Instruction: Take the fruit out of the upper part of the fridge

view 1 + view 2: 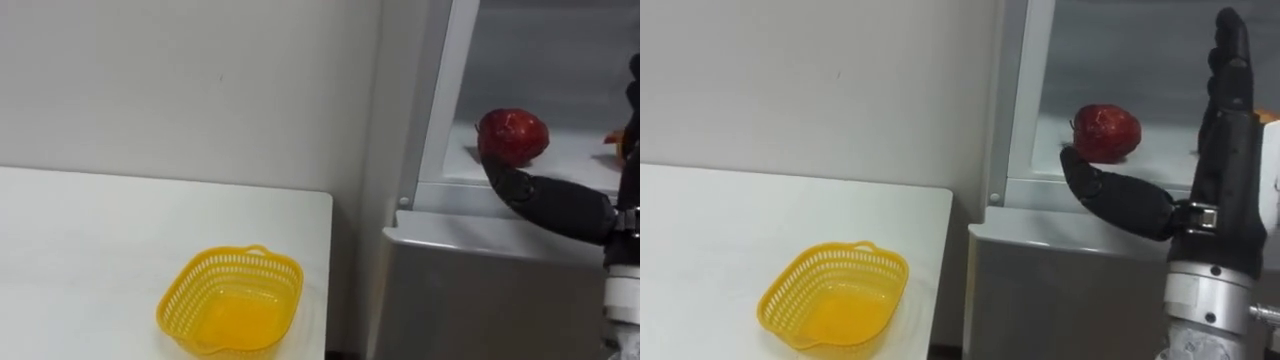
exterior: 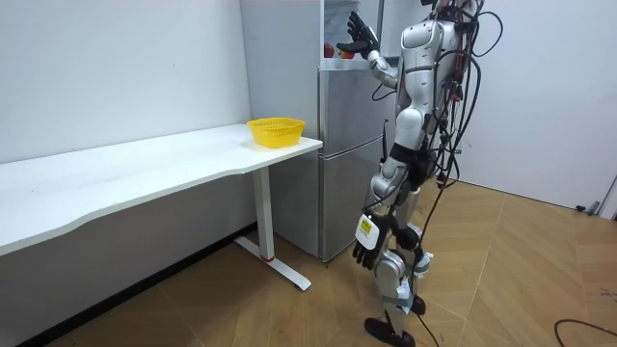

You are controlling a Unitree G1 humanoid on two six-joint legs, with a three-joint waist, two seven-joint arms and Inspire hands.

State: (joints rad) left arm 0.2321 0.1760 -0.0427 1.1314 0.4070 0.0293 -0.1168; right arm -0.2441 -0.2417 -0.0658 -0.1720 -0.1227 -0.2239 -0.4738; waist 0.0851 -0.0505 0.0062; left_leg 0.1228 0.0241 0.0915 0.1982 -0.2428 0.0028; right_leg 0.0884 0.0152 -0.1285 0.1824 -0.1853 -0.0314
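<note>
A humanoid robot stands on a wood floor (image 2: 521, 260) before a tall grey fridge (image 1: 1070, 290), its upper compartment open. Its right hand (image 1: 1220, 190) is raised at the mouth of that compartment. The fingers (image 1: 1230, 60) are straight and point upward, the thumb (image 1: 1110, 200) is stretched out sideways, and the hand holds nothing.

A round, glossy red apple (image 1: 1106, 132) sits on the white fridge shelf (image 1: 570, 155) inside the upper compartment, near the front edge. The thumb's tip lies just below and in front of it; whether the two touch cannot be made out. There is open shelf around the fruit.

Left of the fridge, a long white table (image 1: 720, 230) runs along a pale wall (image 1: 820, 80). A yellow perforated plastic basket (image 1: 835, 297) stands near the table's end, close to the corner nearest the fridge. A narrow gap separates the table edge from the fridge side.

The left hand (image 2: 364, 253) hangs low beside the robot's thigh. A small orange object (image 1: 612, 140) on the shelf is cut off at the left eye view's right edge and cannot be identified.
</note>
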